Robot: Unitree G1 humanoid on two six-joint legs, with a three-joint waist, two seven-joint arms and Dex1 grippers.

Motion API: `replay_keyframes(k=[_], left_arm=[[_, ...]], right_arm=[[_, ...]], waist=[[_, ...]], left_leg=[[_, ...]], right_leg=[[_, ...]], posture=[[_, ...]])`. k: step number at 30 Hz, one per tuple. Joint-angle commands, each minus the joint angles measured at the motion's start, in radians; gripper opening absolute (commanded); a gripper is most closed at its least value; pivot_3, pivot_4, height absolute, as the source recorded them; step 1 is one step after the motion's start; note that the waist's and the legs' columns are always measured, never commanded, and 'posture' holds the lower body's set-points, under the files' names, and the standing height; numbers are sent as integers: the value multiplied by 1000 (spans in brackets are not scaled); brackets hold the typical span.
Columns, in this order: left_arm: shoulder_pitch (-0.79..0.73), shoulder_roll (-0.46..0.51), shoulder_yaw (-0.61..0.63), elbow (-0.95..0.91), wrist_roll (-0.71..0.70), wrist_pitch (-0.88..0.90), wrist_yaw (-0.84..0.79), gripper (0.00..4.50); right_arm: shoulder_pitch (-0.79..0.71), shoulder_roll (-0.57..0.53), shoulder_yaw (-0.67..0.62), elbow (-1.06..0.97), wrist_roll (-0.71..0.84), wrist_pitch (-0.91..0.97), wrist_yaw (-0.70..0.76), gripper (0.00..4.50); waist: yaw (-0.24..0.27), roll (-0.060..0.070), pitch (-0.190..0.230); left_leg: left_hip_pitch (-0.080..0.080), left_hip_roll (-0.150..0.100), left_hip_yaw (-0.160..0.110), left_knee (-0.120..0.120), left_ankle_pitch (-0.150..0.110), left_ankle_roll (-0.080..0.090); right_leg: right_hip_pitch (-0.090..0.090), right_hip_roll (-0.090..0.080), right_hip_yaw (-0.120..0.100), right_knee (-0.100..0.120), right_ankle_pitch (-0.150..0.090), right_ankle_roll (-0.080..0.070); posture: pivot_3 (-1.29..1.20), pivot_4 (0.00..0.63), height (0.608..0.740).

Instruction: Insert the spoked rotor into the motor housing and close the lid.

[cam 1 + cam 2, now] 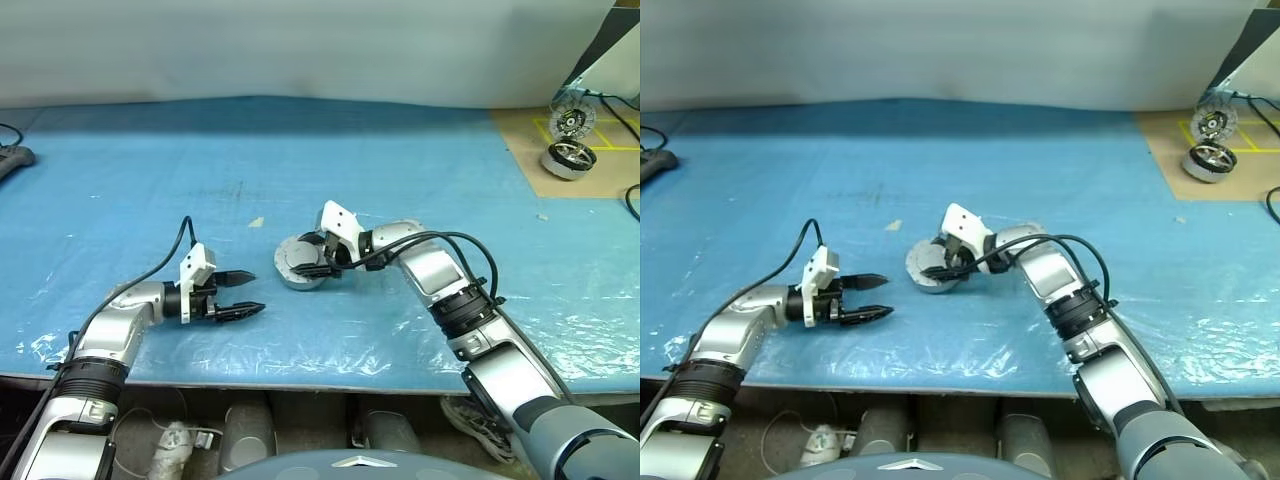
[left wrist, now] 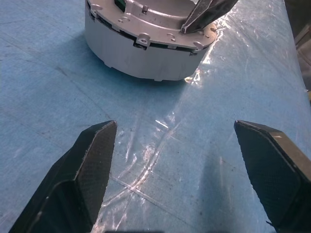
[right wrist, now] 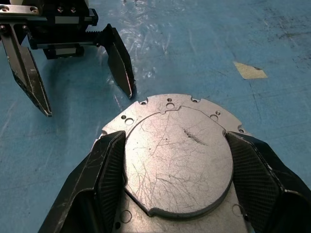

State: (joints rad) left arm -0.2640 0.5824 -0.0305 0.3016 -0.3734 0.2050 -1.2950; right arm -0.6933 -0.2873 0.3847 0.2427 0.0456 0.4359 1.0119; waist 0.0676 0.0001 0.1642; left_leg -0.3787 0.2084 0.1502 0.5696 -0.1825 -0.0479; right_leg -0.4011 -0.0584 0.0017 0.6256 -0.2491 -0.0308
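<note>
Desk (image 1: 150, 150) covered by a blue sheet with clear crinkled plastic along the near edge; tan board patch at the far right corner.

Motor housing (image 2: 141, 53), short round silver-grey puck, sits on the desk near the middle, just in front of the right arm. Lid (image 3: 177, 160) lies flat on top of it, plain scratched grey face up, closed over the housing, bolt-hole tabs showing round the rim. Spoked rotor not visible from outside.

Right claw (image 3: 177, 174) reaches in from the right, pointing left and down, one black finger (image 3: 104, 179) on each side of the lid's raised disc, pads at or touching its edge; cannot tell if it is really squeezing or just straddling. Medium-wide spread.

Left claw (image 1: 240, 295) hovers low over the desk to the left of the housing, pointing right at it, jaws wide, nothing between them.

Far right on the tan board: two more round silver motor parts (image 1: 570, 160), one propped upright behind the other, well apart from the work area.

Small tan scrap of tape (image 3: 250, 70) on the sheet beyond the housing. Dark object with a cable (image 1: 12, 158) at the desk's far left edge.
</note>
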Motion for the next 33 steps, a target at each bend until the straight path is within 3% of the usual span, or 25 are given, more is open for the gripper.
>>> replay_keyframes(k=[1,8,12,22,33], left_arm=[[1,12,23,-23,-12,-4,-1,4138],[2,-1,22,-36,-17,6,16,4138],[-7,-8,38,-64,-46,52,37,4138],[-10,-12,20,-48,-34,31,30,4138],[-11,-16,14,-18,-25,10,17,4138]], right_arm=[[14,6,23,42,-32,-3,-28,2965],[55,-44,89,70,-96,-69,-8,2965],[61,-61,45,36,-40,-24,26,2965],[63,-56,40,40,-31,5,27,2965],[20,-41,-57,-34,104,119,71,2965]], waist=[[0,0,0],[0,0,0],[3,0,0],[4,0,0],[2,0,0]], left_leg=[[0,0,0,0,0,0],[4,0,0,0,0,0],[11,-1,1,-3,0,0],[10,-1,1,-6,0,0],[9,-1,1,-7,0,0]], right_leg=[[0,0,0,0,0,0],[4,0,1,0,0,0],[11,-1,1,-3,0,0],[10,-2,0,-5,0,0],[9,-1,0,-7,0,0]], posture=[[0,150,740],[0,150,740],[0,150,740],[0,150,740],[0,150,740]])
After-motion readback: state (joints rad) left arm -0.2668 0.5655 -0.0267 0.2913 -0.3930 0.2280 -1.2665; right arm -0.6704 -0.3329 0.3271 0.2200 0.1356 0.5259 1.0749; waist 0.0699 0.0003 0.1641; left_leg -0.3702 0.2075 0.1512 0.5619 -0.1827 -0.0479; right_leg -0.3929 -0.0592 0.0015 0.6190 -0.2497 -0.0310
